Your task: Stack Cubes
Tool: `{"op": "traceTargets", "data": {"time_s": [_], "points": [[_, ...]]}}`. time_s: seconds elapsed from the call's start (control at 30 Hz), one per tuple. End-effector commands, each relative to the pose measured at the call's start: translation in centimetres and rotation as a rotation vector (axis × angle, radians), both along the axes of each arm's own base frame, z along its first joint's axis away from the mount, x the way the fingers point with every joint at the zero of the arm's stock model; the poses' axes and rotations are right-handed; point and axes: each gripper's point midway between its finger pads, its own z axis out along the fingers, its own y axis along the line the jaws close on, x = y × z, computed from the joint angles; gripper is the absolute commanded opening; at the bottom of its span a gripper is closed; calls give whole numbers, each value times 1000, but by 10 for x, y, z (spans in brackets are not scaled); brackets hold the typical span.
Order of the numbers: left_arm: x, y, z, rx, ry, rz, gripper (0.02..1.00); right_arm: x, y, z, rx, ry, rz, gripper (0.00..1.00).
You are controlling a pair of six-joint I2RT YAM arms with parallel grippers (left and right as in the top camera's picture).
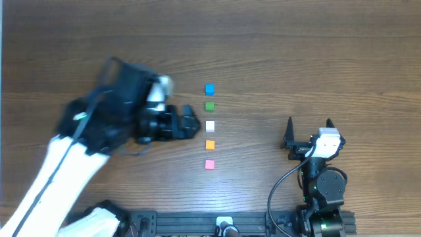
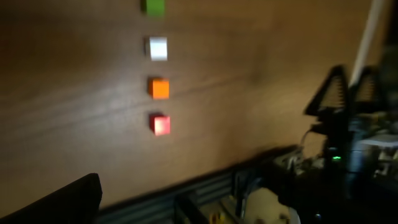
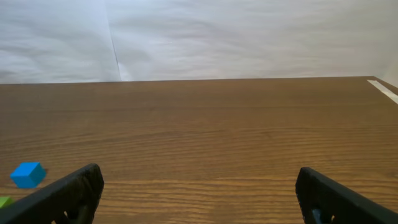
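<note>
Lifted left hand (image 1: 192, 123), grip unclear, hangs left of five separate cubes (image 1: 210, 126) lined straight away from the bases on the desk (image 1: 296, 52): pink cube (image 1: 209, 164) nearest, then orange (image 1: 210, 144), white (image 2: 157, 48), green (image 1: 209, 106), blue (image 1: 209, 89). Right hand (image 1: 309, 126), fingers wide apart, stands right.

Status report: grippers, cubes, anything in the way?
Right gripper open, empty. Left gripper near white cube. Five cubes in one row, none stacked. Nothing blocking.

no text, label, number or sign can be read anywhere here: the coloured cubes (image 1: 210, 126) have plain, unmarked faces, and the worktop (image 1: 296, 52) is plain wood grain.
</note>
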Motion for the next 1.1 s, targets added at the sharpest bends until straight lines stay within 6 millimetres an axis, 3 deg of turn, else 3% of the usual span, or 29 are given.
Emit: {"op": "traceTargets", "data": {"time_s": [0.03,0.27,0.43,0.57,0.87,1.1], "points": [[-6,-21,-33,117,118,71,1000,0,-1,-1,2,-2,-5,993],[-32,-39,-98,338,210,101,1000,0,-1,-1,2,-2,-5,991],[-43,-58,-137,324,193,97,998,0,-1,-1,2,-2,-5,991],[-49,-56,-165,313,216,141,1000,0,-1,-1,2,-2,-5,993],[-49,-50,-201,382,241,174,1000,0,-1,-1,2,-2,-5,993],[-44,-56,-220,396,243,152,985,0,-1,-1,2,-2,-5,991]]}}
